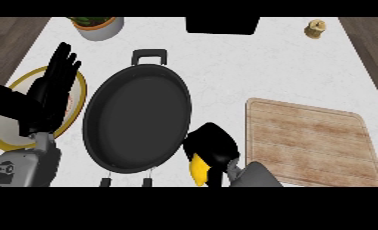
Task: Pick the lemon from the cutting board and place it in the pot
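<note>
Partly hidden, the small yellow lemon shows only as a sliver under the black right hand, whose fingers are curled round it; hand and fruit sit between the lower right rim of the wide black round pot and the pale wooden cutting board, near the bottom of the view. The grey right forearm is cut off there. One pot lies on the white marble bench, with one loop handle at its top and two small stubs at its bottom edge. The black left hand rests at the left, fingers straight and raised, holding nothing, and covers much of one yellow-rimmed round plate, so what lies on the plate cannot be made out. At the far edge stand one white pot with a green plant, cut off at the top, one dark rectangular object, likewise cut off, and one small tan wooden item too small to identify.
</note>
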Robot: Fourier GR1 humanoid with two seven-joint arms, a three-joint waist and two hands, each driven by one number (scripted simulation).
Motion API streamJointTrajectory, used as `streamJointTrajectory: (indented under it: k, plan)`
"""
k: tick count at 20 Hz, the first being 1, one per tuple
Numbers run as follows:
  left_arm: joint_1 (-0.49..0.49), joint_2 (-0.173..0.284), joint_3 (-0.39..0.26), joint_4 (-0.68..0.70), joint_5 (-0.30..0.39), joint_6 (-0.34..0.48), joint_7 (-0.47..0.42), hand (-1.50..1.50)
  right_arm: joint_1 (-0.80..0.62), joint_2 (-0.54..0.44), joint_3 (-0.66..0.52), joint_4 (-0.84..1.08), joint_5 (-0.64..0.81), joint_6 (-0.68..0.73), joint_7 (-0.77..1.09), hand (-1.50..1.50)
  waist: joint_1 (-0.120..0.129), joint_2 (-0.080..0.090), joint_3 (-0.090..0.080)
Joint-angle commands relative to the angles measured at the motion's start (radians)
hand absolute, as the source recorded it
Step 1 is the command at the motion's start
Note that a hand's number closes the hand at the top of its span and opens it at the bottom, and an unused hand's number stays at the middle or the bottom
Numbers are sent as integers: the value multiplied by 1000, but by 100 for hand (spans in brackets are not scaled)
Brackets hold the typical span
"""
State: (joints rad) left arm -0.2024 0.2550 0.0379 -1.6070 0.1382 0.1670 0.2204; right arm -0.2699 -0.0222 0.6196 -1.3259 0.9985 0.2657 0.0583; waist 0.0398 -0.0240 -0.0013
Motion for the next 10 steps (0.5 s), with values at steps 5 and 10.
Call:
streamJointTrajectory:
  k: [5,10]
  plan:
    - [-4,-10,1,14,-8,14,-7,0,36,22,139,-265,-65,-337,327,150,-23,-14,5]
    - [3,5,8,17,-10,9,3,0,-5,22,232,-404,32,-537,562,150,-32,-21,0]
